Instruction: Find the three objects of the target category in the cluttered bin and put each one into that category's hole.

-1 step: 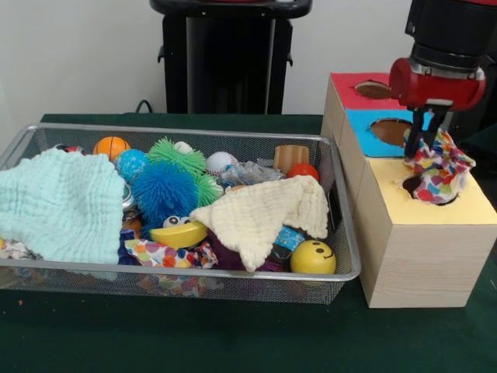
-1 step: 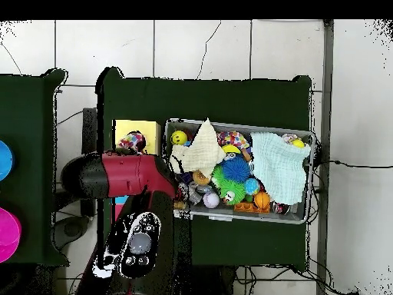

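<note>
we read this as the deposit step: the gripper [image 1: 423, 148] hangs over the yellow-topped section of the wooden sorting box [image 1: 419, 256], its dark fingers [image 1: 411, 144] closed into the top of a multicoloured patchwork cloth [image 1: 439, 172]. the cloth's lower folds sag into the hole in the yellow face; the hole's dark rim shows just beside the cloth on the left. so the cloth is directly under the tool, pinched at its upper edge, and partly in the opening but not through it.

the overhead view agrees: the cloth [image 2: 132, 141] sits on the yellow top, with the red arm [image 2: 115, 175] just beside it.

next move, in our judgement: let go, or first lower a little so the bulk clears the rim. the fabric is floppy and may bunch on the edge instead of dropping.

if cloth is the target category, candidates lie well apart from the tool in the wire bin [image 1: 186, 272]: a pale mint cloth [image 1: 58, 206] at one end, a cream cloth [image 1: 264, 214] near the box end, and a patterned scrap [image 1: 159, 252] half buried among balls. we cannot tell which count.
</note>
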Controlling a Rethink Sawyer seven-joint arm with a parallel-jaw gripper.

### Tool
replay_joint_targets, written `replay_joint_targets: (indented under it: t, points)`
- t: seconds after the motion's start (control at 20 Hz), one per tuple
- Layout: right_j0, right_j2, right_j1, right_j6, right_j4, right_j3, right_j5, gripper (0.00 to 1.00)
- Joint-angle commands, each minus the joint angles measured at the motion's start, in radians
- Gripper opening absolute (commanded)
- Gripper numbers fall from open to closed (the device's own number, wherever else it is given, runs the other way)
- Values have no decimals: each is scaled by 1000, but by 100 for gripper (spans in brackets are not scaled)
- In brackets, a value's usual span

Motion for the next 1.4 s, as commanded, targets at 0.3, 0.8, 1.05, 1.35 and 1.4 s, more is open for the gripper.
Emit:
replay_joint_targets:
  t: [0.3,0.8,1.05,1.35,1.4]
  points:
    - [-11,26,51,210,57,-87,41,0]
    - [-78,14,188,150,7,-183,40,0]
    - [-93,37,237,177,15,-157,-21,0]
    - [-92,34,264,210,53,-170,101,0]
    - [-94,36,269,209,59,-170,134,0]
